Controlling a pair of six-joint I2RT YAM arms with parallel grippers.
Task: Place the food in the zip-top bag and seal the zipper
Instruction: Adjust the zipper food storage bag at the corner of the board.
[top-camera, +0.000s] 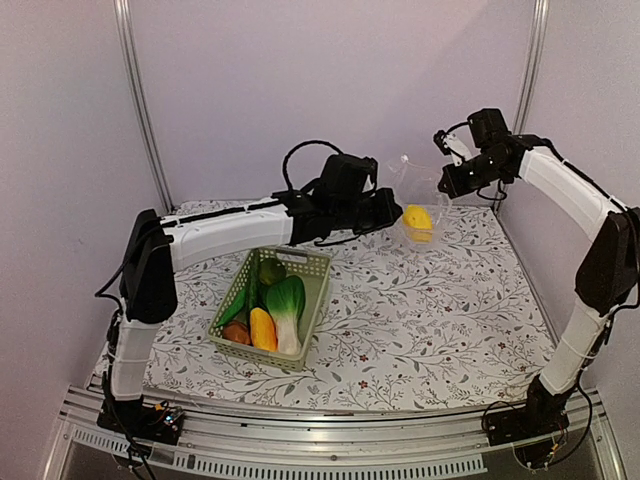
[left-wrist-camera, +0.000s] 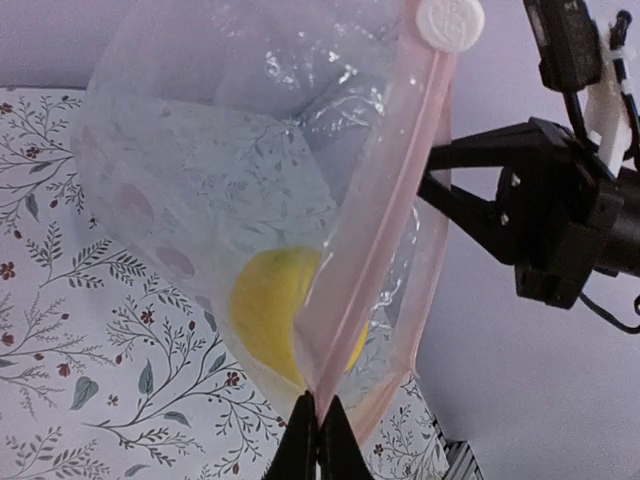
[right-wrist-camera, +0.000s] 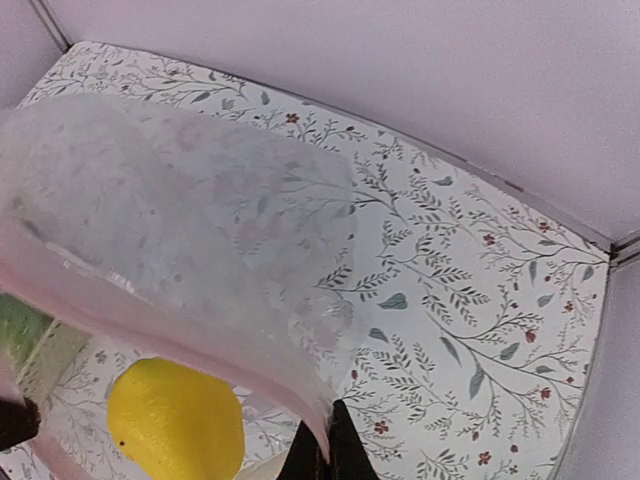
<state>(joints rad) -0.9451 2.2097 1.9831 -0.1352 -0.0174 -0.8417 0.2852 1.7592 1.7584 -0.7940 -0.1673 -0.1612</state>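
Note:
The clear zip-top bag (top-camera: 418, 205) hangs at the back of the table between both arms, with a yellow lemon (top-camera: 418, 218) inside. My left gripper (left-wrist-camera: 318, 425) is shut on the pinkish zipper (left-wrist-camera: 375, 190) at one end of the bag's mouth; the lemon (left-wrist-camera: 265, 310) shows through the plastic. My right gripper (right-wrist-camera: 328, 445) is shut on the zipper (right-wrist-camera: 170, 325) at the other end, the lemon (right-wrist-camera: 175, 420) below it. More food lies in the pale green basket (top-camera: 312, 300): bok choy (top-camera: 288, 305), an orange-yellow piece (top-camera: 262, 328), a green lime (top-camera: 272, 270), a cucumber (top-camera: 246, 300) and a reddish-brown round one (top-camera: 236, 333).
The floral cloth (top-camera: 440, 320) covers the table. White walls and metal corner posts (top-camera: 140, 100) close in the back and sides. The right arm's black wrist (left-wrist-camera: 560, 220) is close beside the bag in the left wrist view.

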